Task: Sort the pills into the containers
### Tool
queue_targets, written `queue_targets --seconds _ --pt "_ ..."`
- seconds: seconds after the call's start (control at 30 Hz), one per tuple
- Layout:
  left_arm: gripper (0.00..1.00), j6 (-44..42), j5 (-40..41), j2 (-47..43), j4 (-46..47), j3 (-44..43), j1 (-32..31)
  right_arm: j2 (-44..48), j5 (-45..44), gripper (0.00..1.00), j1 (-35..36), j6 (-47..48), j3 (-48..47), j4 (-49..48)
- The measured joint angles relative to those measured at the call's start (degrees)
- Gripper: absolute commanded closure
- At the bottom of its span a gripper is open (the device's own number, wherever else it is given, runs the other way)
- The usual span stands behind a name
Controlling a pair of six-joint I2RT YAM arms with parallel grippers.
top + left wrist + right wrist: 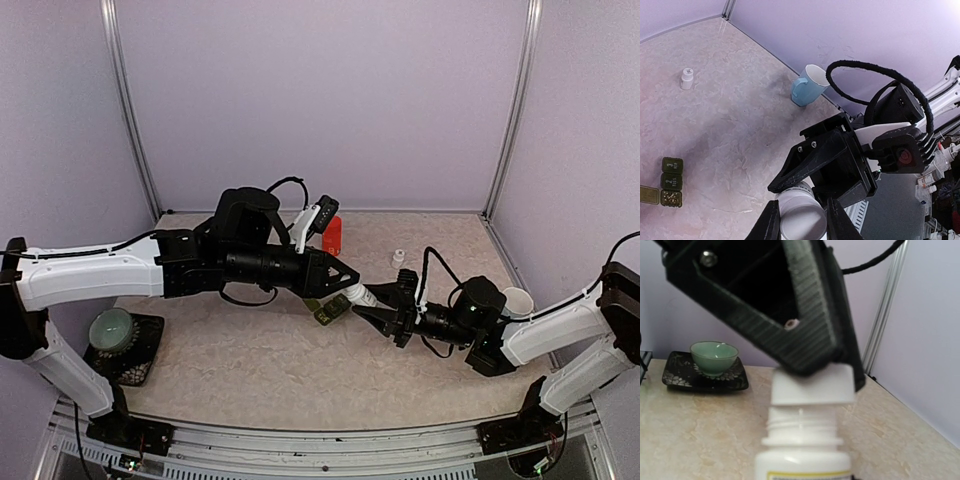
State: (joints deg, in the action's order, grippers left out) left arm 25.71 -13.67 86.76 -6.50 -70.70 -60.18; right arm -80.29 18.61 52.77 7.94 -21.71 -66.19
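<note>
The sorting looks barely begun. The containers [671,181] lie on the table [740,130] at the lower left of the left wrist view. In the top view they are mid-frame, just below the tip of the left gripper [800,222]. Two compartments have their lids down. The lowest one is open, with its lid [648,195] folded out to the left. The pale specks inside may be pills [671,199], but they are too small to be sure. No loose pills show on the table.

The step in hand seems to be opening the bottle [802,462]. Its cap [812,386] sits high on the neck with bare thread showing below it. I judge it partly unscrewed but not yet off. Pouring and sharing out the pills is all left to do.

The left arm reaches from the left edge of the top view across to the centre, roughly level. Its gripper is clenched on the bottle's cap, with one finger on each side of the white cylinder at the bottom of its wrist view.

The right arm comes in from the right edge, its forearm angled up and left. The right gripper [375,305] meets the left nose to nose at mid-frame and is clamped on the body. The bottle seems to be held between them, clear of the table.
</note>
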Motion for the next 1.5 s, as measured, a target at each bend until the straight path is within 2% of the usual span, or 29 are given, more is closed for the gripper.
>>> queue_targets --seconds 1.0,1.5 --pt "0.73 0.0 0.6 0.0 -0.4 0.1 -0.1 1.4 -1.0 0.94 0.0 1.6 -0.2 2.1" --pt "0.73 0.6 -0.3 0.0 2.5 0.9 -0.1 1.4 -0.1 0.95 0.0 -0.9 -0.1 1.2"
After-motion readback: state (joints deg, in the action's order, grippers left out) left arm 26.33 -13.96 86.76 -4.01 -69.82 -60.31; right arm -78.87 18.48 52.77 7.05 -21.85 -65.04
